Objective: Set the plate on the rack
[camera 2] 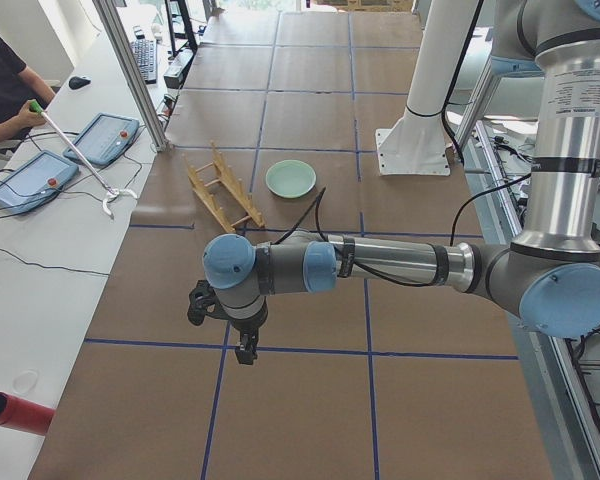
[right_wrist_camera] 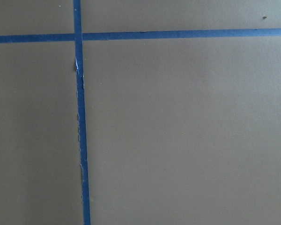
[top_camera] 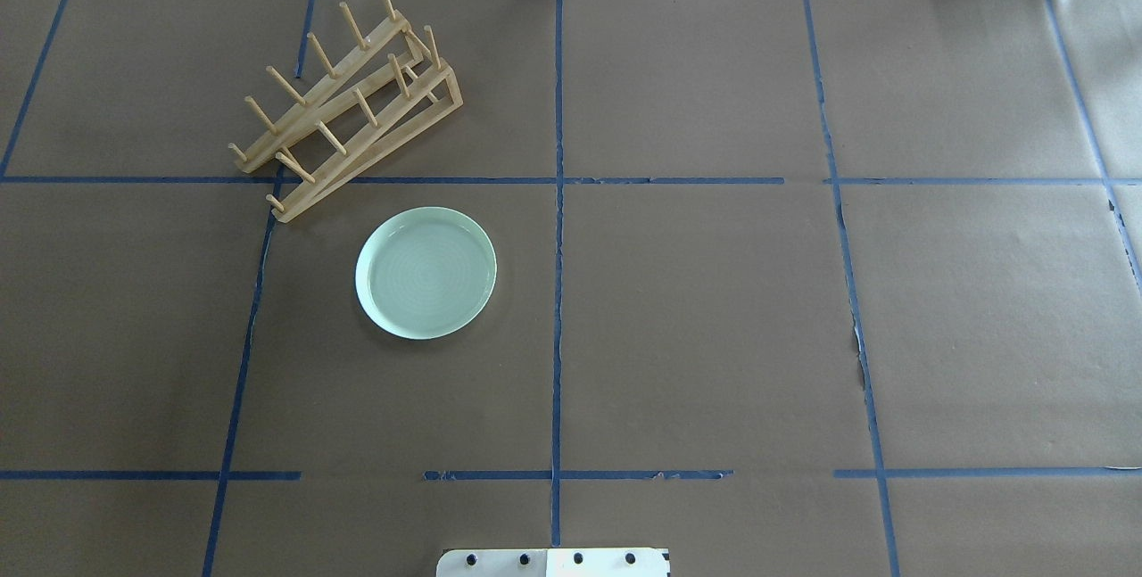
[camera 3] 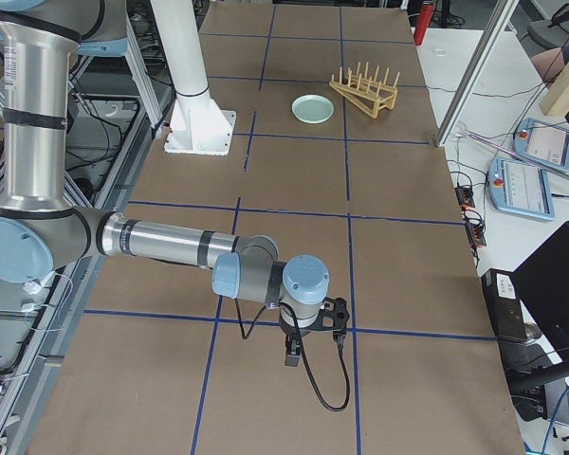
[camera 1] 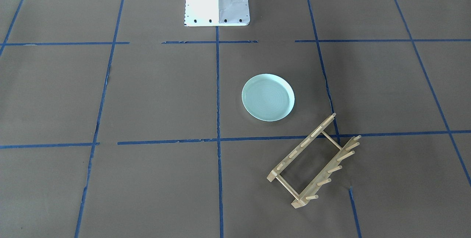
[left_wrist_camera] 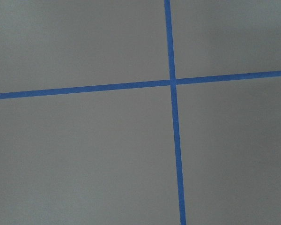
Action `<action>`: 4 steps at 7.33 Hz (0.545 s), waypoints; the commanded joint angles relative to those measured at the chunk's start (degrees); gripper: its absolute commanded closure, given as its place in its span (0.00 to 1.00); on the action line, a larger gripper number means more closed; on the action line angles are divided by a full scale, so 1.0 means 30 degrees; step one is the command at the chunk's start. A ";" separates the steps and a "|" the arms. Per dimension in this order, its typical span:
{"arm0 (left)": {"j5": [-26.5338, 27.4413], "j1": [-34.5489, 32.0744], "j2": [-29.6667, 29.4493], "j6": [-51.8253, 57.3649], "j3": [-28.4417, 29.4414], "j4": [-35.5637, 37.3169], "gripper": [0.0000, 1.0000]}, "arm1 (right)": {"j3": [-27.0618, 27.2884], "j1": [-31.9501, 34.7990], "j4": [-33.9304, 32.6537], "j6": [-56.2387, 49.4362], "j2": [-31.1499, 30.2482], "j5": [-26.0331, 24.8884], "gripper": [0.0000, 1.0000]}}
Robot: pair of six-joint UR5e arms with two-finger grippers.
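The plate point(top_camera: 426, 273) is lying flat on the table point(top_camera: 714, 336), just beside the rack point(top_camera: 352, 104) but not touching it, on the robot's left half. The rack is sitting askew to the tape lines point(top_camera: 558, 202). The left gripper point(camera 2: 245, 352) and right gripper point(camera 3: 292, 356) are hanging well away, pointing down. I cannot tell whether their jaws are open or closed.

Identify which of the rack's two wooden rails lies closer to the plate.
The rail on the robot's side of the rack, its end well clear of the plate; the other rail lies beyond it.
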 commanded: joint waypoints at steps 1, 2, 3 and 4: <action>-0.0062 -0.0025 0.0094 -0.0165 -0.0298 -0.0029 0.00 | 0.0000 0.0000 0.0000 0.0000 -0.0004 0.0000 0.00; -0.0208 -0.0025 0.0848 -0.0021 -0.0444 -0.0290 0.00 | -0.0029 0.0000 0.0000 0.0000 0.0025 0.0000 0.00; -0.0209 0.0352 0.0652 -0.0193 -0.0706 -0.0960 0.00 | -0.0029 0.0000 0.0000 0.0000 0.0025 0.0000 0.00; -0.1862 0.1168 0.0563 -0.2428 -0.0912 -0.2272 0.00 | -0.0029 0.0000 0.0000 0.0000 0.0025 0.0000 0.00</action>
